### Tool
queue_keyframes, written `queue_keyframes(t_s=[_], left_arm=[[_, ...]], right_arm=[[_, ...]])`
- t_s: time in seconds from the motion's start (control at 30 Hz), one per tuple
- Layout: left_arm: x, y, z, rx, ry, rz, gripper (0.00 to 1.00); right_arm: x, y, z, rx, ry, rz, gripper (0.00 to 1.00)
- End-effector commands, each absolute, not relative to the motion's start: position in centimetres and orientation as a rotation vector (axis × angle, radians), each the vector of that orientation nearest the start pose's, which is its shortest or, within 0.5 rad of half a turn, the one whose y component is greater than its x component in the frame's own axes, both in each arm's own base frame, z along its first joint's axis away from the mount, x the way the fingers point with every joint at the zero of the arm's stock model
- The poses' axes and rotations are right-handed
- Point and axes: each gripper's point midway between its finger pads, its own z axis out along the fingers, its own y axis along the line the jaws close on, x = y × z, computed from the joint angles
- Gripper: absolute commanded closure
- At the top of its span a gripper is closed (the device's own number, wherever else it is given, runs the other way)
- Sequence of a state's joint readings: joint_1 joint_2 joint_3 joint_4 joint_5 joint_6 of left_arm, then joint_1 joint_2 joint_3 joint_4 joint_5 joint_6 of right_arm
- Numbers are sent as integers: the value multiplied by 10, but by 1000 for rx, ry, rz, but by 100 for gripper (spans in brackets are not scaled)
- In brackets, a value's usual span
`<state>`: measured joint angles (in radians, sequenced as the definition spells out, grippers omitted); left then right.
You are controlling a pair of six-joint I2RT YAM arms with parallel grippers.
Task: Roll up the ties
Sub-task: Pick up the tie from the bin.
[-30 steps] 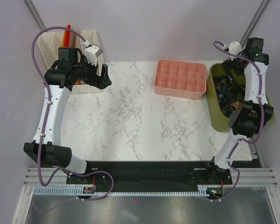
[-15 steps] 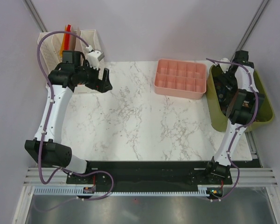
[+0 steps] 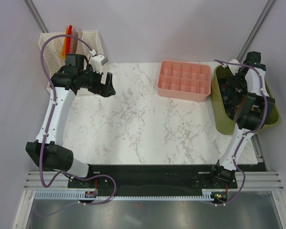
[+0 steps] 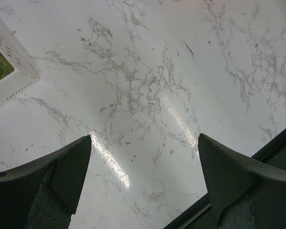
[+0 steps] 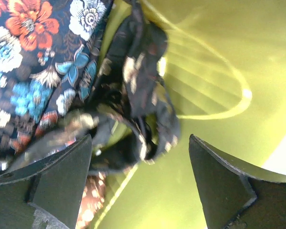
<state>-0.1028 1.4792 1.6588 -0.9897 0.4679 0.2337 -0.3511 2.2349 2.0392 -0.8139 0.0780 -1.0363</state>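
Note:
Several dark ties [image 3: 227,92] lie heaped in the olive-green bin [image 3: 221,120] at the table's right edge. In the right wrist view a crumpled black tie with small gold-brown flecks [image 5: 143,102] lies beside a dark tie with blue, white and orange flowers [image 5: 43,62] on the bin's green floor [image 5: 205,62]. My right gripper [image 5: 139,179] is open just above the crumpled black tie, inside the bin [image 3: 236,86]. My left gripper [image 4: 144,181] is open and empty over the bare marble at the table's far left [image 3: 106,85].
A pink compartment tray [image 3: 185,80] sits at the back, left of the green bin. A white perforated basket [image 3: 51,47] with orange and red items stands at the back left; its corner shows in the left wrist view [image 4: 9,71]. The black front rail [image 4: 276,143] borders the marble.
My right arm has swung down into the green bin and is still moving over the ties. My left gripper has come down slightly, still beside the white basket.

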Motion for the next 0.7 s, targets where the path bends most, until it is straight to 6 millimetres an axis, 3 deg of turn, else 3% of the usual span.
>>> queue_keyframes(t_s=[0.0,0.17,0.4,0.67], left_arm=[[347,-114,290,645,2201,-516,0],[346,-114,290,650,2199,-516,0],[345,-114,289,655,2201,-512,0],[345,-113,284,664,2212,-512,0]], right_arm=[[492,-227,166,-943,2439,-603,11],[481,-244,141,-989,2509,-614,11],[488,-259,116,-1010,2557,-641,14],[493,-270,86,-1057,2595,-691,26]])
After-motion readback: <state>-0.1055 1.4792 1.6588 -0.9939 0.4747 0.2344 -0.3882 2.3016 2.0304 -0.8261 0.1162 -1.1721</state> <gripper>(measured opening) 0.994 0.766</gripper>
